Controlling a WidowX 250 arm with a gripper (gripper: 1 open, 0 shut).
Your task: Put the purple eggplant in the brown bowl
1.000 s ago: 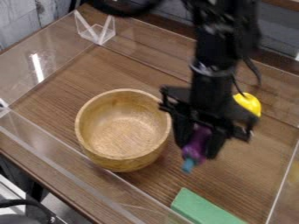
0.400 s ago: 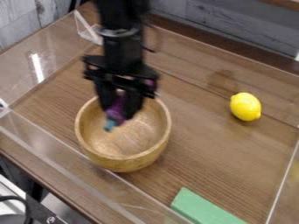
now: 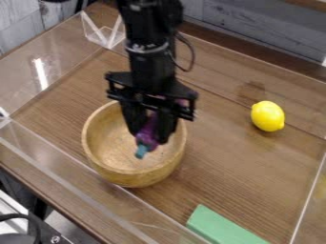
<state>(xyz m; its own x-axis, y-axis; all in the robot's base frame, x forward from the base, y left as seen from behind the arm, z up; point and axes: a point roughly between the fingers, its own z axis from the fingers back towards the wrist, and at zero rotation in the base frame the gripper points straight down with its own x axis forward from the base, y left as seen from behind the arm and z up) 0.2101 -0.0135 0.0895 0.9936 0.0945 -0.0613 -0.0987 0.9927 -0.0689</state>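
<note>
The black gripper (image 3: 149, 133) points straight down over the brown bowl (image 3: 107, 160), a wide light wooden bowl at the centre left of the table. Its fingers are shut on the purple eggplant (image 3: 148, 141), which hangs at a slant between them with its teal stem end lowest, over the bowl's opening. The eggplant's upper part is hidden by the fingers.
A yellow lemon (image 3: 266, 116) lies on the wooden table to the right. A flat green block (image 3: 232, 228) sits near the front edge. Clear plastic walls (image 3: 38, 71) surround the table, with a small clear stand (image 3: 102, 31) at the back left.
The gripper carried the eggplant from the table right of the bowl leftward to above the bowl. In the last half second it shifted slightly right and lower over the bowl.
</note>
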